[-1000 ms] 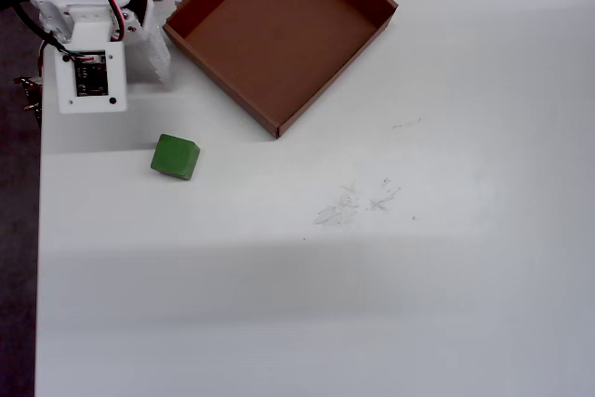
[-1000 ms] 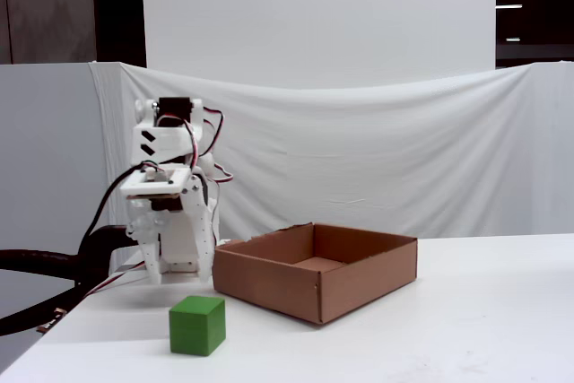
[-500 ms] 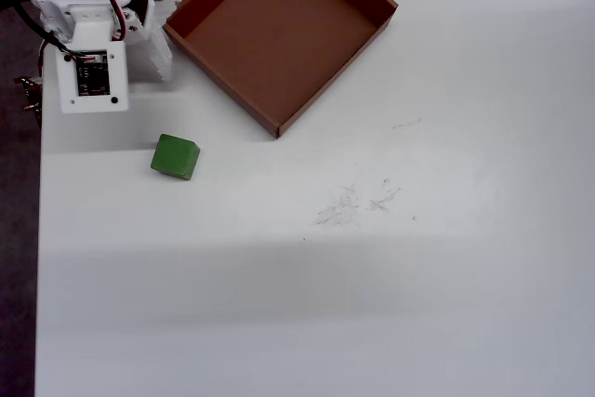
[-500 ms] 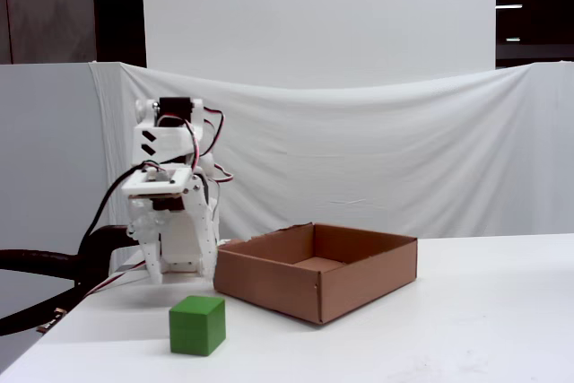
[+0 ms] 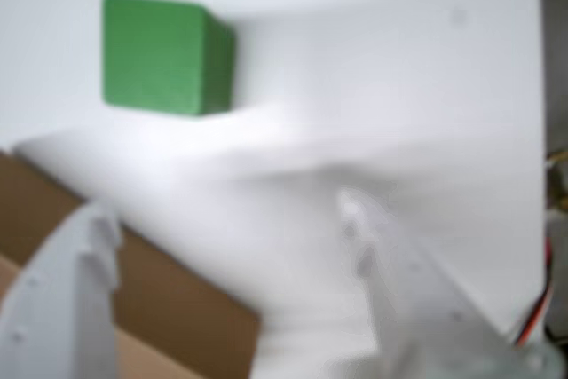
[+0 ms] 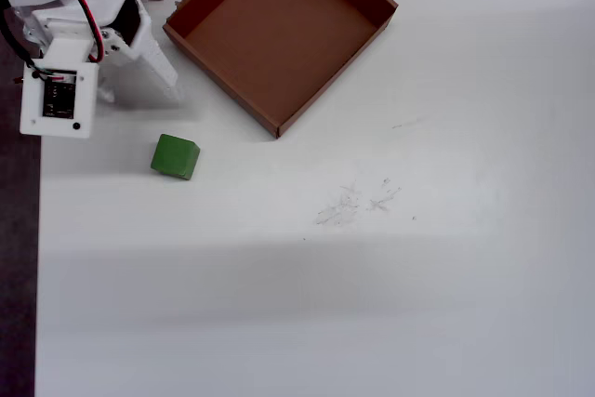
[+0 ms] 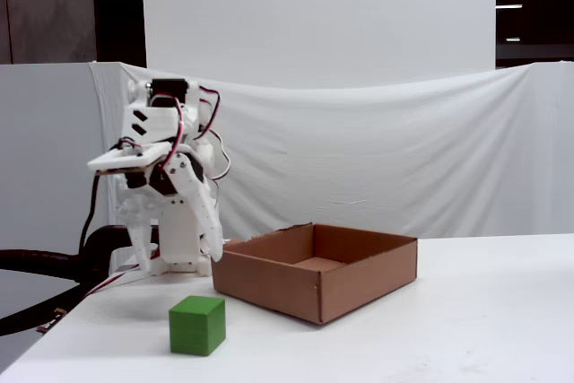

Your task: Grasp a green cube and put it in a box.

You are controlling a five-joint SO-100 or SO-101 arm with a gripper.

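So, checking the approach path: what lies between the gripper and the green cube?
Nothing: only bare white table separates the gripper from the green cube, per the overhead view.

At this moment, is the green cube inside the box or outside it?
Outside. The green cube sits on the white table, apart from the box, whose floor is bare.

A white table (image 6: 372,304) carries faint grey scuff marks (image 6: 358,202) near its middle in the overhead view. In the fixed view a white sheet (image 7: 386,150) hangs behind it, below a white wall panel (image 7: 314,15).
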